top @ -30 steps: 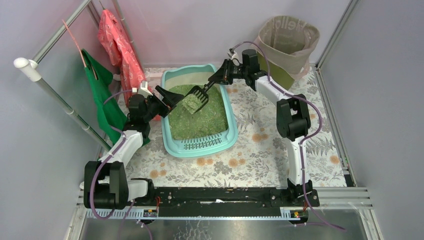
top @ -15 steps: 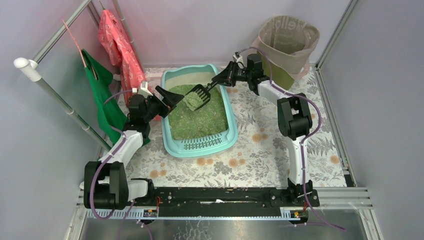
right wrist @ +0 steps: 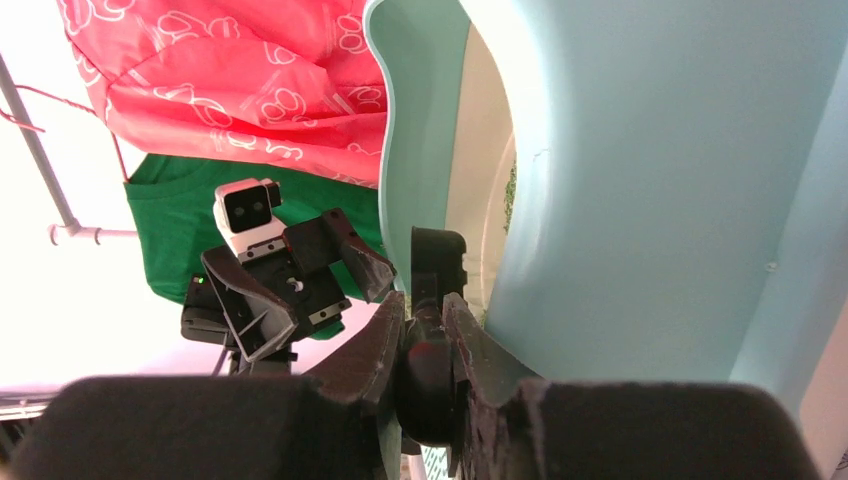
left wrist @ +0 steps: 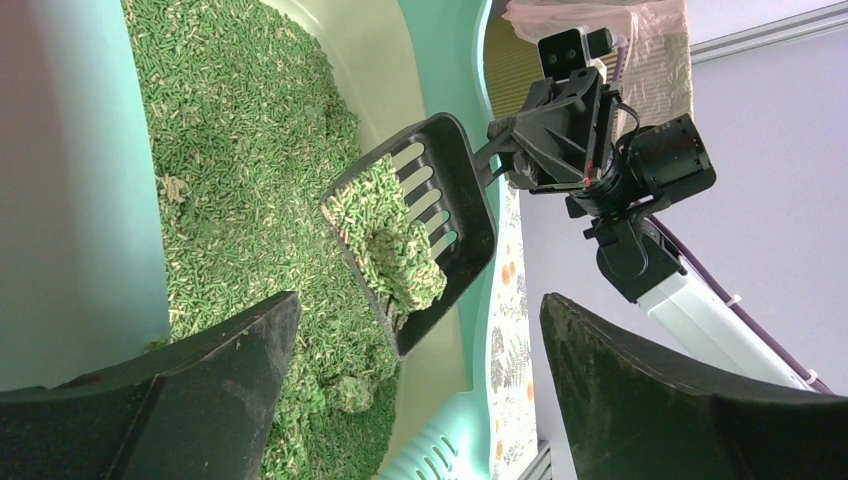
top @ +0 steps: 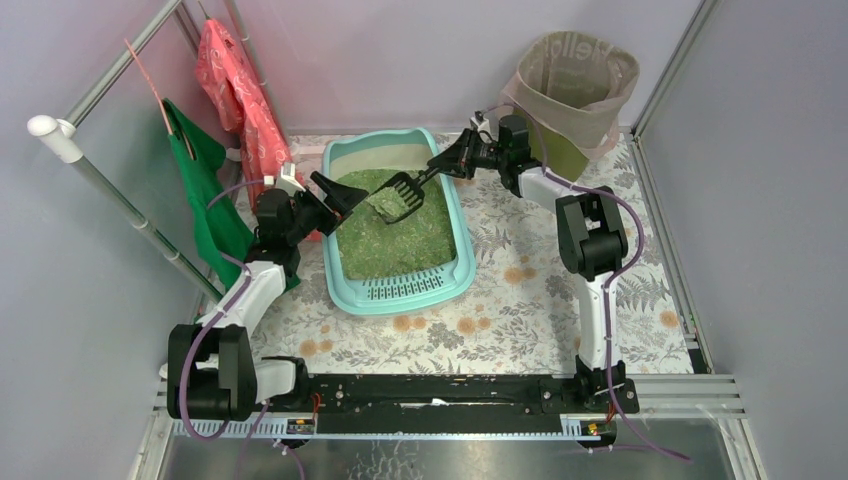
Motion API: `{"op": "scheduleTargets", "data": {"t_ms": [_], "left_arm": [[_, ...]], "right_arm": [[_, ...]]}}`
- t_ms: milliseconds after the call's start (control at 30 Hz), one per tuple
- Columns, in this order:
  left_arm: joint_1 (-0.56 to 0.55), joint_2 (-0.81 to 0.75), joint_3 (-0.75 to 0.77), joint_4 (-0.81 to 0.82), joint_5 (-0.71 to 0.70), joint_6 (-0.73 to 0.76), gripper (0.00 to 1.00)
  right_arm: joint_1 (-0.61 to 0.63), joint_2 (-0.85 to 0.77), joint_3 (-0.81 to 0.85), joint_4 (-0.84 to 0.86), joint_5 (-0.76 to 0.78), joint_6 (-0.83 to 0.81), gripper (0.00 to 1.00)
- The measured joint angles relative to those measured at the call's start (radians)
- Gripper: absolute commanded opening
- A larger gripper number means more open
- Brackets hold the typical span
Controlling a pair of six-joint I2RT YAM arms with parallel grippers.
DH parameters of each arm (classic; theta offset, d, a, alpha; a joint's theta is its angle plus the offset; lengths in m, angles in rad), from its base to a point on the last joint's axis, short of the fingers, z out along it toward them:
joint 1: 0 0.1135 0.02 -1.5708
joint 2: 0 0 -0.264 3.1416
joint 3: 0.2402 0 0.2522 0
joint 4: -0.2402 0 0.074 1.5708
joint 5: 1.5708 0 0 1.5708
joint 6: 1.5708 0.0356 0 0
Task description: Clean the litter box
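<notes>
The litter box (top: 463, 240) is a pale turquoise tray holding green granules, its slotted step (top: 402, 291) at the near end. A black slotted scoop (top: 403, 196) hangs over the granules with a green clump (left wrist: 385, 240) lying in it. My right gripper (top: 450, 164) is shut on the scoop's handle (right wrist: 430, 370), above the box's back right rim. In the right wrist view the jaws (right wrist: 422, 305) pinch the handle beside the box's outer wall (right wrist: 650, 180). My left gripper (top: 335, 192) stands open and empty over the box's left side, jaws wide (left wrist: 420, 305), facing the scoop (left wrist: 450, 200).
A round olive bin (top: 575, 85) lined with a beige bag stands at the back right. A red garment (top: 240, 90) and a green one (top: 205, 190) hang from a slanted rail (top: 120, 200) on the left. A floral cloth (top: 520, 300) covers the table.
My right gripper has drawn the loaded scoop slightly to the right. The clump stays in the scoop. The left arm has not moved.
</notes>
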Motion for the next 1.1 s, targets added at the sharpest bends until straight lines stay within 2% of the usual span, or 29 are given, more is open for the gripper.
{"op": "scheduleTargets", "data": {"t_ms": [200, 633, 733, 1000, 1100], "left_arm": [[0.000, 0.000, 0.000, 0.000, 0.000, 0.000, 0.98], [0.000, 0.000, 0.000, 0.000, 0.001, -0.001, 0.98], [0.000, 0.000, 0.000, 0.000, 0.000, -0.001, 0.98], [0.000, 0.000, 0.000, 0.000, 0.001, -0.001, 0.98], [0.000, 0.001, -0.001, 0.004, 0.001, -0.004, 0.97]], "right_arm": [[0.001, -0.019, -0.016, -0.008, 0.005, -0.019, 0.00], [-0.037, -0.069, -0.136, 0.125, 0.006, 0.050, 0.00], [-0.031, -0.072, -0.119, 0.085, 0.000, 0.027, 0.00], [-0.038, -0.089, -0.131, 0.119, -0.002, 0.044, 0.00], [-0.025, -0.089, -0.105, 0.042, -0.004, -0.005, 0.00]]}}
